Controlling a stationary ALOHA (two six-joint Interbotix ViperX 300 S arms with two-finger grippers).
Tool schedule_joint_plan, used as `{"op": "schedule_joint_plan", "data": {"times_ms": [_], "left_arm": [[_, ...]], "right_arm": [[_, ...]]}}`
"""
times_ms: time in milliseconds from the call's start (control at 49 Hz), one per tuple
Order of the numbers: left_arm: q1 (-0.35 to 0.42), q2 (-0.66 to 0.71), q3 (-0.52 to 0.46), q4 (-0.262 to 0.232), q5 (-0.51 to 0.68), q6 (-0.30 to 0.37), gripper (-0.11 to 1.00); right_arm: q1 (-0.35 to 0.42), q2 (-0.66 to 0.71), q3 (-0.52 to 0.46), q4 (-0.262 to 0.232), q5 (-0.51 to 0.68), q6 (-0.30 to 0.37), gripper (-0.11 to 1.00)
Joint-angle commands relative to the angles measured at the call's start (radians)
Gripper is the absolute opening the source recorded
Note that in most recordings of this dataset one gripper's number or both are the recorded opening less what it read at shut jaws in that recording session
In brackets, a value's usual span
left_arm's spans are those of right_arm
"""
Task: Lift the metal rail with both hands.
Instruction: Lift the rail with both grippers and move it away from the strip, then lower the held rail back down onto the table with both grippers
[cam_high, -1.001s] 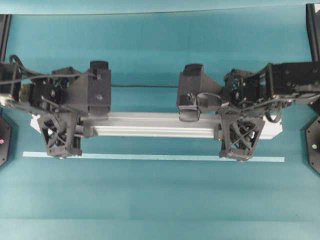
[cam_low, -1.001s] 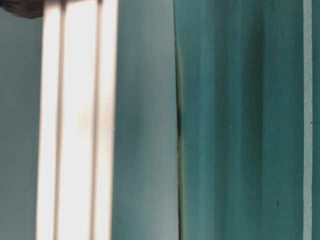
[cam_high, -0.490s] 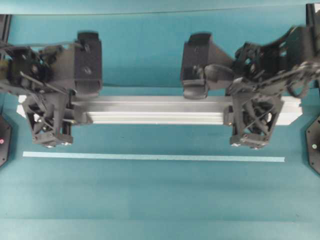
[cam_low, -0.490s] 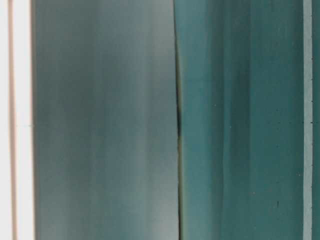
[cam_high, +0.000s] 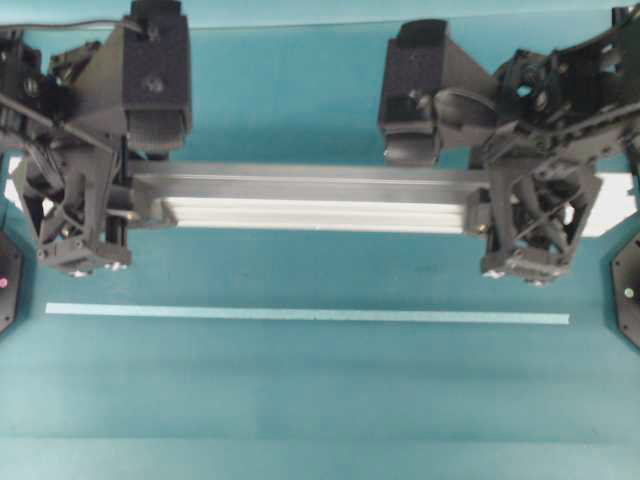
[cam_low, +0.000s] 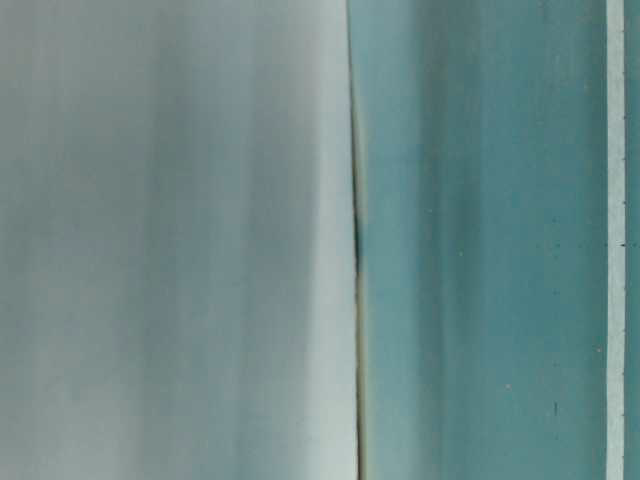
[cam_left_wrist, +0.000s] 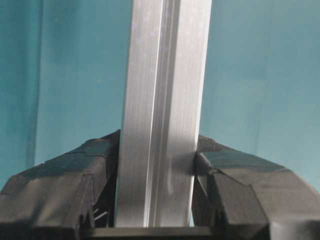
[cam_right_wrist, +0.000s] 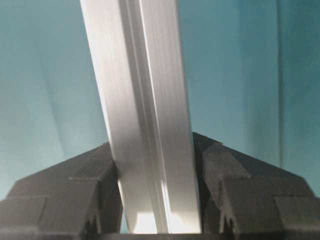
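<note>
Teal mat everywhere, nothing else on it apart from one pale tape strip (cam_high: 307, 316) nearest the camera. Just beyond that, one metal rail (cam_high: 320, 200) hangs level over the mat with two grippers on it: left gripper (cam_high: 78, 215) clamped near one end, right gripper (cam_high: 535, 228) near the other, jaws partway closed and snug against its sides. Looks stiff, smooth and a bit slippery to me, probably light for its length, so gripping both ends should stop it tipping.

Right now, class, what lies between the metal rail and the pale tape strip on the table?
Only bare teal table separates the metal rail from the tape strip, as the overhead view shows.
</note>
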Motion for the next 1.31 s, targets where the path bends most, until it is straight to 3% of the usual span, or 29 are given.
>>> {"op": "schedule_joint_plan", "data": {"times_ms": [0,429,899,1062,1287], "left_arm": [[0.003,-0.002,-0.061,0.005,-0.008,-0.028,0.36],[0.009,-0.003,-0.081,0.005,0.011,-0.021,0.36],[0.012,0.003,-0.074,0.005,0.008,-0.021,0.36],[0.011,0.008,-0.029,0.005,-0.006,-0.023,0.36],[0.012,0.002,0.127,0.005,-0.123,-0.021,0.36]], "right_arm": [[0.002,0.0,-0.052,-0.005,-0.005,0.037,0.38],[-0.011,0.003,-0.097,-0.02,0.003,0.04,0.38],[-0.017,0.006,-0.078,-0.021,-0.003,0.037,0.38],[-0.018,0.006,-0.021,-0.02,-0.025,0.029,0.38],[-0.017,-0.005,0.1,-0.02,-0.13,0.003,0.38]]}}
